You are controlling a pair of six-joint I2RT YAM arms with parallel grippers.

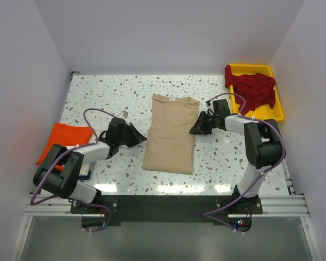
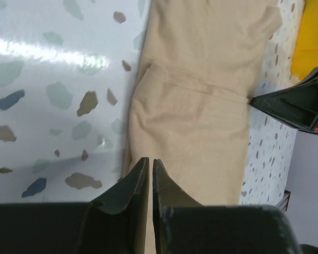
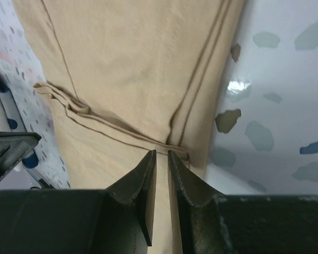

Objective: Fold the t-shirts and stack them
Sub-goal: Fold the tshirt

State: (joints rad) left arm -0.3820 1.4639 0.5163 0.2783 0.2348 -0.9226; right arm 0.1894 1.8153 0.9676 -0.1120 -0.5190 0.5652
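**A half-folded shirt, and two grips that may not hold**

The speckled table (image 1: 98,98) is glossy, so cloth dragged across it could slide rather than fold.

The beige shirt (image 1: 171,133) lies flat in the middle of the table. It is already narrowed to a long strip, with its sleeves turned in and its collar at the far end. The main risk is uneven lifting: if one side rises before the other, the strip would likely twist and the turned-in sleeves spill out.

The red shirts (image 1: 252,87) are heaped in the yellow tray (image 1: 280,109) at the far right, and the orange shirt (image 1: 65,138) sits at the left edge. Both are well apart from the beige one and unlikely to interfere.

The left gripper (image 1: 143,137) is at the strip's left edge and the right gripper (image 1: 194,129) at its right edge, roughly opposite each other. Each has its fingers pressed almost together, with only a thin slit showing. I cannot tell whether any cloth is nipped between them. If they caught only the top layer, the lower layers would stay behind.

By the right gripper, the sleeve fold (image 3: 95,124) is bunched and loose, so I judge it the likeliest part to come undone.
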